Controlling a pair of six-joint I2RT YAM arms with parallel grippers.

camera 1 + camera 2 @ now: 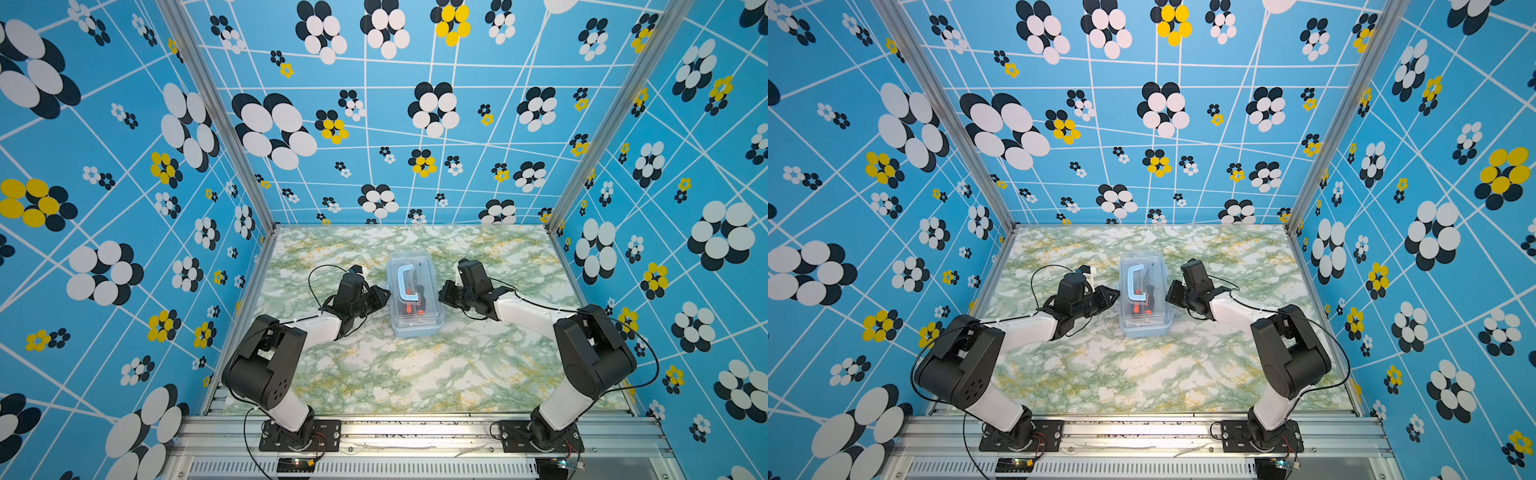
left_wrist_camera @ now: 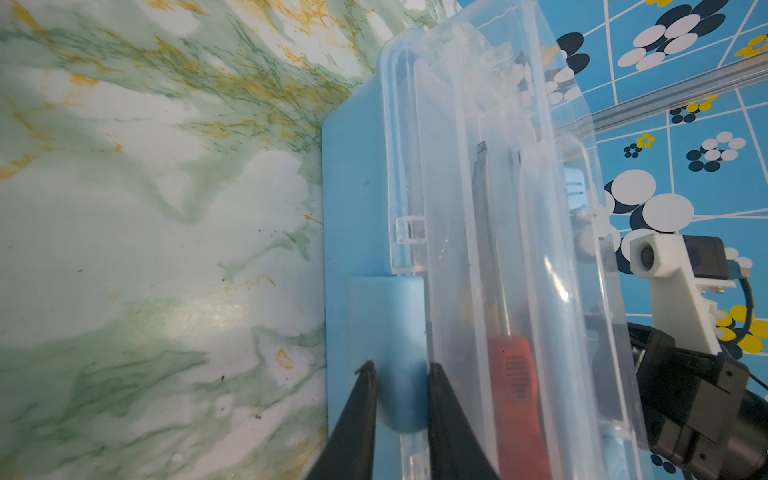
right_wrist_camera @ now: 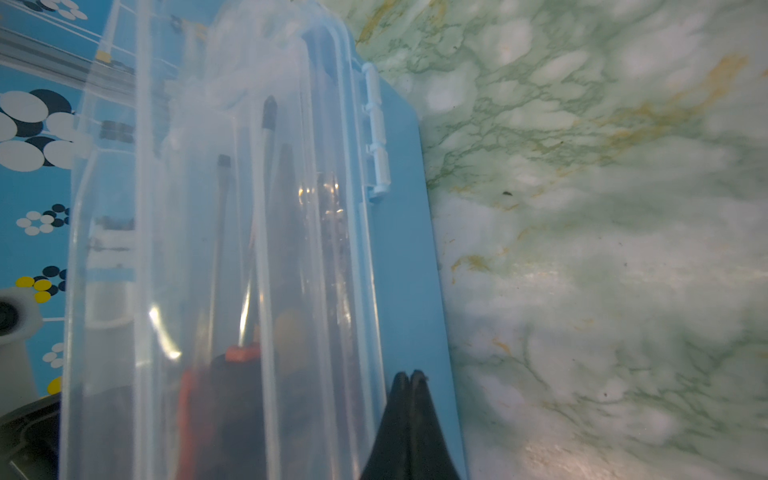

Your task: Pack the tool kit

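1. The green-veined marble-patterned tabletop (image 1: 415,374) carries a rectangular translucent light-blue plastic tool box (image 1: 415,330) at its middle.
2. The left gripper (image 2: 400,369) nips a light-blue plastic latch (image 2: 386,324) on the box's side (its own black jaws partly hide the contact).
3. The right gripper (image 3: 409,376) has its jaws pressed together on nothing, just beside the box's pale-blue hinge (image 3: 376,133).
4. The clear lid is down, with a blue handle (image 1: 407,284) on top.
5. Inside, orange-black screwdrivers (image 2: 513,395) show through; the other tools are too smeared to name.
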